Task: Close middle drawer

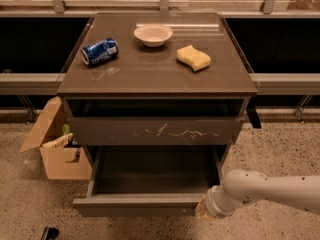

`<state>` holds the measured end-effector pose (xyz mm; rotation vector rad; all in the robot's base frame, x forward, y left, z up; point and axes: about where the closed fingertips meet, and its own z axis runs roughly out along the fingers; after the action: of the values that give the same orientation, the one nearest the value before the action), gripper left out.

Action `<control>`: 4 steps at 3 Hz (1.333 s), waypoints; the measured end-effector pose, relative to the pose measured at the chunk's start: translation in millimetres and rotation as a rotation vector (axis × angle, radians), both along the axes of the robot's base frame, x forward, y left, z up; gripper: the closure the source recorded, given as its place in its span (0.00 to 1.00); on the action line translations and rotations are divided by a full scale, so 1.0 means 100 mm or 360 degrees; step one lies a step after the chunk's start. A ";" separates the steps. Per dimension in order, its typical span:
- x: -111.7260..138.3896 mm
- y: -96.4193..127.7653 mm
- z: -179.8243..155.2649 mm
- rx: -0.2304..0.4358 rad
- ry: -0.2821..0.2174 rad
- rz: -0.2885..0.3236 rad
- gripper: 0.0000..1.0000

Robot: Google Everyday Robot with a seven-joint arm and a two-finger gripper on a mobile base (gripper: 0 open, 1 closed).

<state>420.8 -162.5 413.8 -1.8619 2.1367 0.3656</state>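
Note:
The middle drawer [131, 204] is pulled far out of the dark cabinet, below the scratched drawer [155, 130], which stands slightly open. Its plain front faces me low in the view and its inside holds nothing. My gripper [201, 211] sits at the end of the white arm [270, 190] that reaches in from the right. It is at the right end of the middle drawer's front, touching it or very close. The lowest drawer is hidden under the open one.
On the cabinet top [150, 71] lie a blue can [99, 51] on its side, a small bowl [153, 34] and a yellow sponge [193, 57]. An open cardboard box [56, 151] stands on the floor at the cabinet's left.

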 end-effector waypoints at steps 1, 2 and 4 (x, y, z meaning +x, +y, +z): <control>0.14 0.00 -0.02 0.0008 -0.0090 0.0006 0.37; 0.25 -0.03 -0.06 0.0042 -0.0143 0.0002 0.14; 0.49 -0.19 -0.12 0.0130 -0.0185 0.0008 0.00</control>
<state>470.1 -181.0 401.5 -1.7983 2.0109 0.3319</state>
